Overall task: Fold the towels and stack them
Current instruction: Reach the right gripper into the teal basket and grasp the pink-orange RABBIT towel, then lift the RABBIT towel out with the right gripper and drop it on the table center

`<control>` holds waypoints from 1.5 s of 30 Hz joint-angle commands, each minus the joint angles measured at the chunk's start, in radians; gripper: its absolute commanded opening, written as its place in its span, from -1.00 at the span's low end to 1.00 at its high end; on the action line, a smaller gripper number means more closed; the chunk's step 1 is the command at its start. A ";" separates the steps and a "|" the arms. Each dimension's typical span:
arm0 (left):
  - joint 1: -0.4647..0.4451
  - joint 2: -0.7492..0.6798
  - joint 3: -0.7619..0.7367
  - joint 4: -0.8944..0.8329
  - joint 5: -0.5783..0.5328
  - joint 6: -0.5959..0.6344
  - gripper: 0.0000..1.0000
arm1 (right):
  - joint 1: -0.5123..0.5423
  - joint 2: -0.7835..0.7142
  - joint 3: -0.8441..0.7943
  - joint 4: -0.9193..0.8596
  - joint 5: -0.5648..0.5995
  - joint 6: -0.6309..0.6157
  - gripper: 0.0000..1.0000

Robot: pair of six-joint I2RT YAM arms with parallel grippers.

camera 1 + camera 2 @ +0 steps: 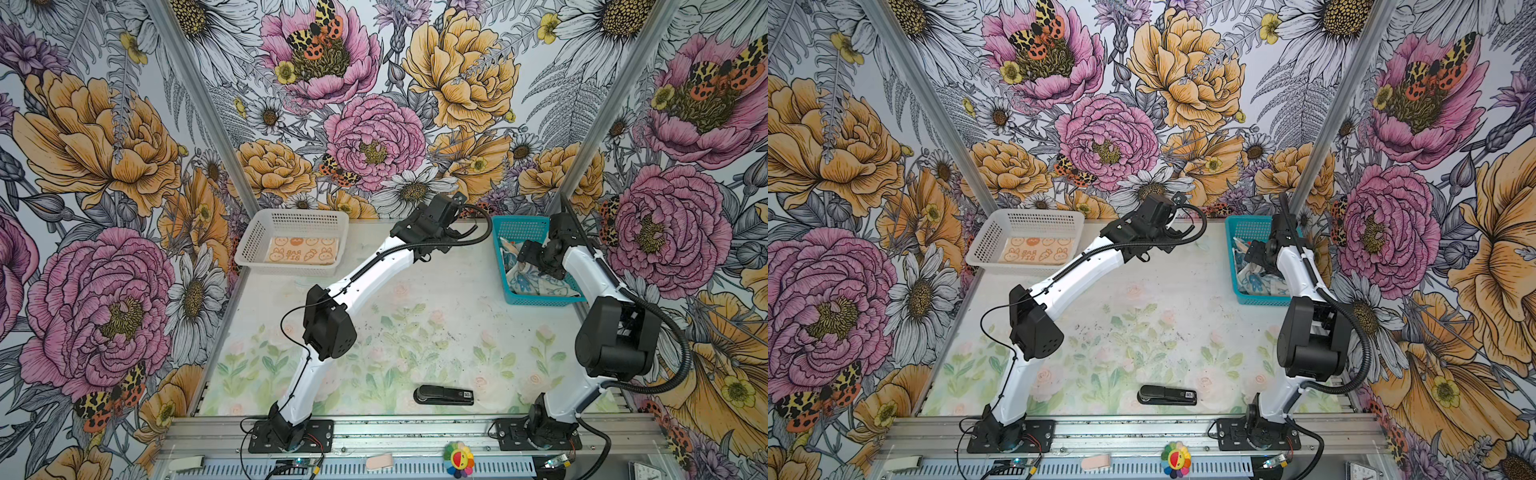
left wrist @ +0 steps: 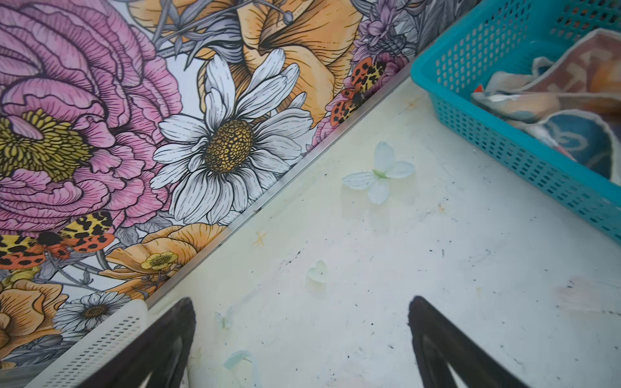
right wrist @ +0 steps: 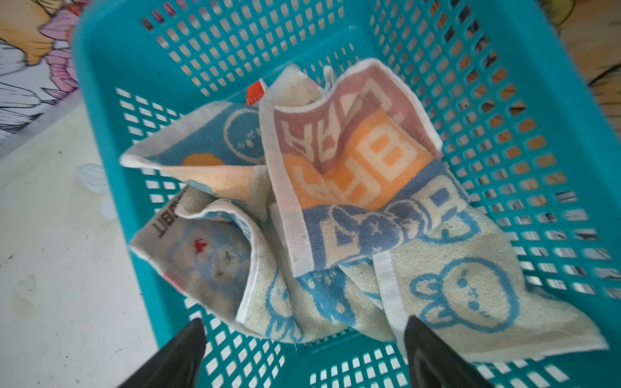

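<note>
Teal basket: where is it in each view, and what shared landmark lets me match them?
Top view: teal basket at the far right corner of the table.
Top view: same corner.
Left wrist: one corner of it, cut off at the frame's edge.
Right wrist: fills most of the frame.
Shared landmark: the crumpled towels inside it.

— Back of the desk?
— Far left corner: one basket, a folded towel lying flat inside. Far right corner: a second basket, crumpled towels piled in it.
— Your end effectors?
— My left end effector is over bare desk between the two baskets. My right end effector is above the pile.
— Front?
— A stapler, between my arm bases.
</note>
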 commanded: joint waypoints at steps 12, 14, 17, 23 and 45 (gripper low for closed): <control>-0.074 0.097 0.074 0.024 0.018 0.012 0.98 | -0.037 0.218 0.134 0.021 0.159 -0.031 -0.09; -0.074 0.103 0.077 0.024 0.012 0.015 0.98 | -0.040 0.216 0.138 0.022 0.150 -0.031 -0.38; -0.076 0.116 0.087 0.023 -0.018 0.002 0.98 | -0.040 0.184 0.145 0.019 0.111 -0.031 -0.70; -0.075 0.049 0.052 0.023 -0.002 -0.027 0.98 | -0.028 0.025 0.154 0.012 0.055 -0.018 -1.00; 0.020 -0.407 -0.400 0.115 0.055 -0.295 0.98 | 0.408 -0.079 0.897 -0.255 0.028 -0.049 -1.00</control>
